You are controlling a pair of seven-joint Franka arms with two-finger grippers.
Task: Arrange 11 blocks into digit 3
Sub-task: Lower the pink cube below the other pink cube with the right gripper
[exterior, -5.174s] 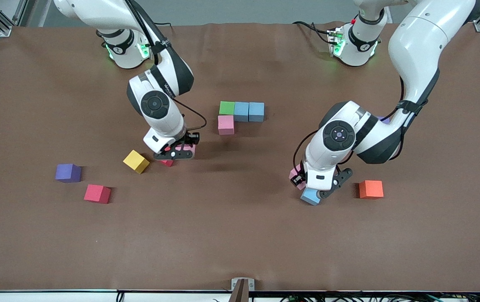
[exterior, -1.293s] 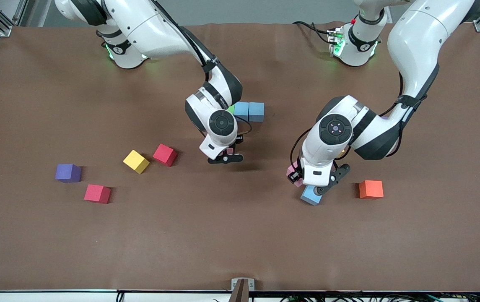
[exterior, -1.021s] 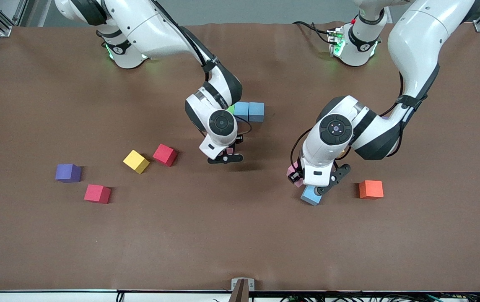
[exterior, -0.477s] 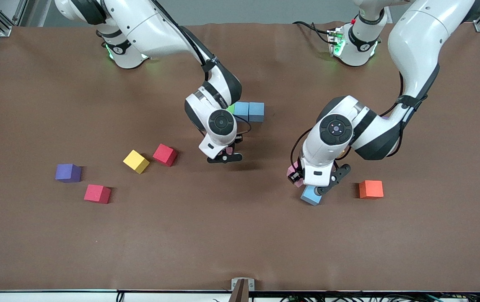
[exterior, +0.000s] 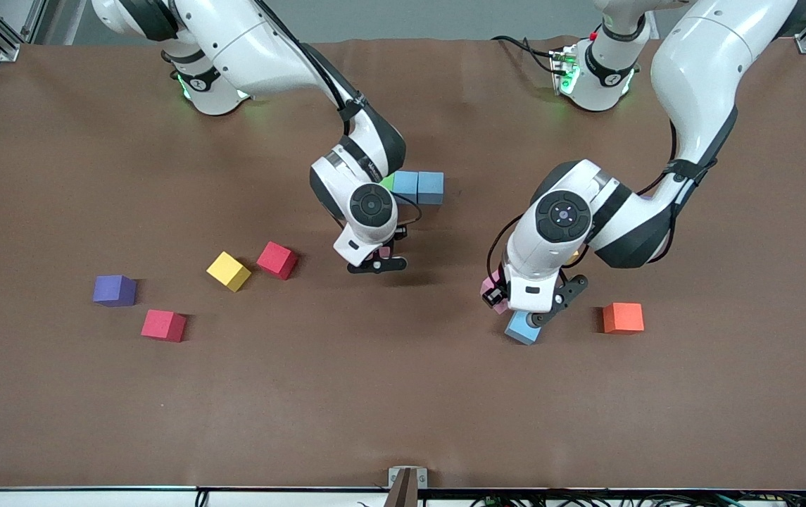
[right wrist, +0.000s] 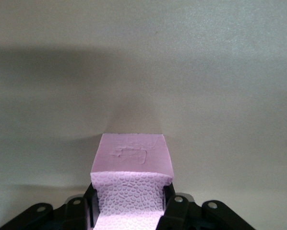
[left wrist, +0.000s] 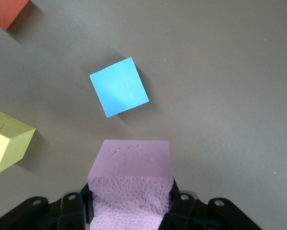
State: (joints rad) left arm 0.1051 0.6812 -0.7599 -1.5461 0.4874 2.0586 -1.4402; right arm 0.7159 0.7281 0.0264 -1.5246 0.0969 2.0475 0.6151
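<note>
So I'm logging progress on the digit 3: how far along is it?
Early. Done: only the top bar shows, two light blue blocks beside a green block. In hand: the right gripper and left gripper are each shut on a pink block. Left: loose blue, orange, yellow and red blocks.

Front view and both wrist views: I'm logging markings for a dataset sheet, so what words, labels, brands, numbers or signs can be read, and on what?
Dark band on the right arm: a line of light lettering, too small to read.
Blocks, including the pink block in the left hand and the pink block in the right hand: none, only dents and foam texture.
Table: none.
</note>
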